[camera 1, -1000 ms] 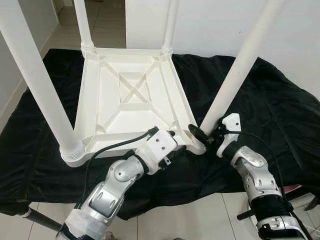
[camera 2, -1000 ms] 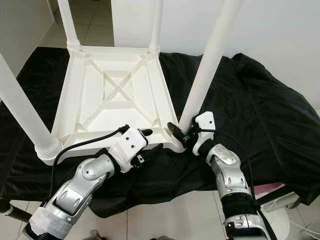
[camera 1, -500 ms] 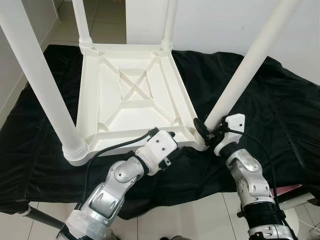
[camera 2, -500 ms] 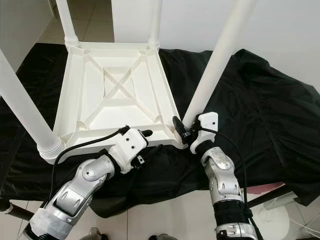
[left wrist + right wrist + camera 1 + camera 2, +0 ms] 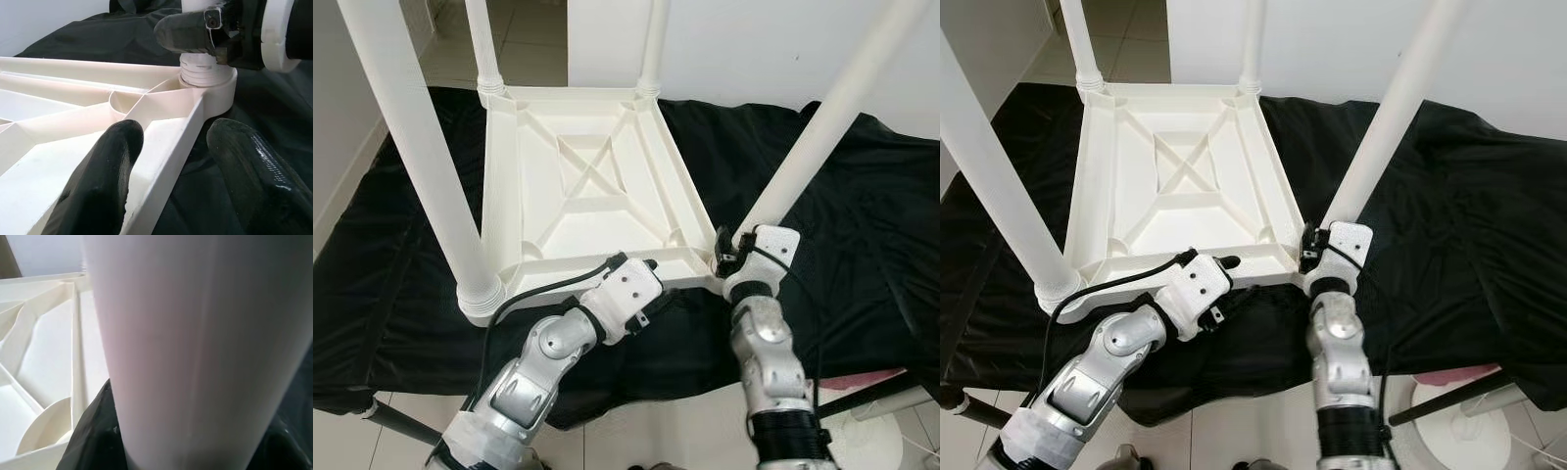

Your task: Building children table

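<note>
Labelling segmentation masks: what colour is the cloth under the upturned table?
Black fabric cloth, plain, clearest in the left eye view.

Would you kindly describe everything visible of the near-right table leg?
The near-right leg is a long, smooth white tube, plastic by its look. It stands about upright on the upturned table top, its ribbed foot seated in the corner socket. The right tool grips its base; the left tool straddles the table's rim nearby.

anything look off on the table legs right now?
No: the near-right leg stands about upright in its corner socket, like the two far legs. The right hand is closed around its base, and the left hand straddles the near rim of the upturned tabletop. No cracks visible.
</note>
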